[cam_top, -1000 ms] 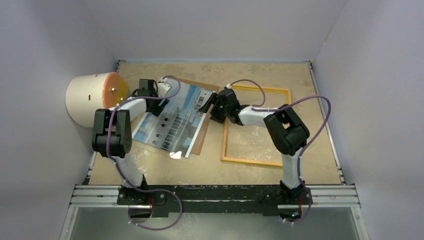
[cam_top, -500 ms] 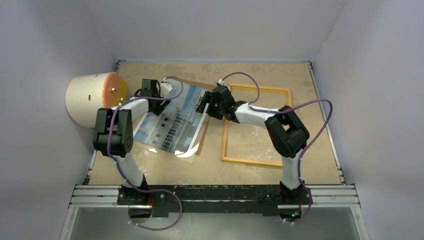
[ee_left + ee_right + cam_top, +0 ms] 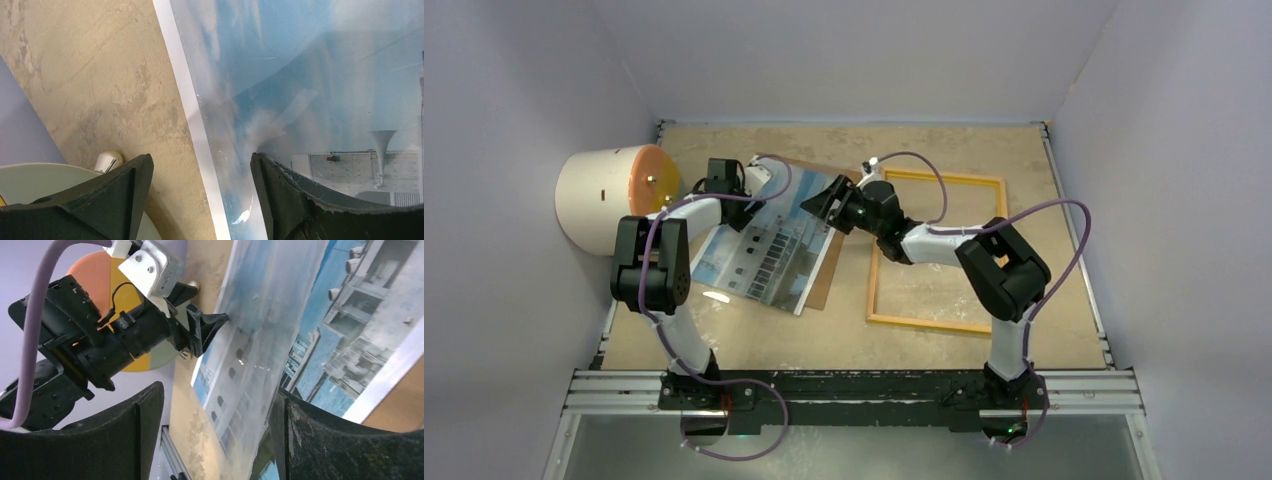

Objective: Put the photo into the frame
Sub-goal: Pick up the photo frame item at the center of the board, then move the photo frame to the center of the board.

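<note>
While both arms reach over the photo [image 3: 769, 250], the station reads as follows.
photo: lies skewed on the brown backing board [image 3: 822, 288], left of the frame; a clear sheet over it is bowed in the right wrist view.
frame [image 3: 936, 178]: flat on the table [image 3: 1044, 250], just beside the backing board, the table showing through its opening.
left gripper [image 3: 746, 182]: jaws wide, straddling the photo's white border [image 3: 192, 125]; no clamp.
right gripper [image 3: 826, 204]: jaws wide at the photo's far right corner; no clamp.
white drum [image 3: 604, 195]: at the left wall, orange face towards the left gripper.
</note>
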### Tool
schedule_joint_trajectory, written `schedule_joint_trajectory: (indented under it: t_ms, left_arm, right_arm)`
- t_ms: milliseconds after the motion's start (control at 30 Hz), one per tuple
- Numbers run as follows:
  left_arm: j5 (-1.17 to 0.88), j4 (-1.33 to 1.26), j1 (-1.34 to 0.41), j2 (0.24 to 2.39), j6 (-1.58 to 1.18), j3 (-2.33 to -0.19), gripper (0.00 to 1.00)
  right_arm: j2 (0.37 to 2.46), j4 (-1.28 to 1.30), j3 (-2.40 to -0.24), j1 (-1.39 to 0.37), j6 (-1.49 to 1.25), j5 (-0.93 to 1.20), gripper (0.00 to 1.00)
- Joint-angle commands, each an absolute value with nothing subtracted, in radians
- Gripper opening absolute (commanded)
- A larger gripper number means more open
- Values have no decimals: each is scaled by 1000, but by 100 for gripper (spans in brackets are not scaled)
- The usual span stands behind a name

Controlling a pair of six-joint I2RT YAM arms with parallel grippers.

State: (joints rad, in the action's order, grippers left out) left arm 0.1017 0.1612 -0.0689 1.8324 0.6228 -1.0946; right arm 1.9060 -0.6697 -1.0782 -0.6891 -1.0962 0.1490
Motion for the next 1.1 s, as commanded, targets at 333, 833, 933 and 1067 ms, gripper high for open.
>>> schedule_joint_trajectory:
  t_ms: [333,833,933,1067]
  left_arm:
    - [33,464,-54,1805,669,-1131,86]
    - [8,654,-323,1655,468,-1375,100]
    - [-41,629,-400,1725,385,-1400,100]
    - [-61,593,-506,1821,314,-1453,100]
  right_arm:
    - [1892,-559,-1154,-684,-1106,133,13]
    - [1395,321,-1239,-156,-678,366,0]
    - [1256,405,-1197,-24,-660,273,0]
    - [1112,458,-1218,75,-669,84,0]
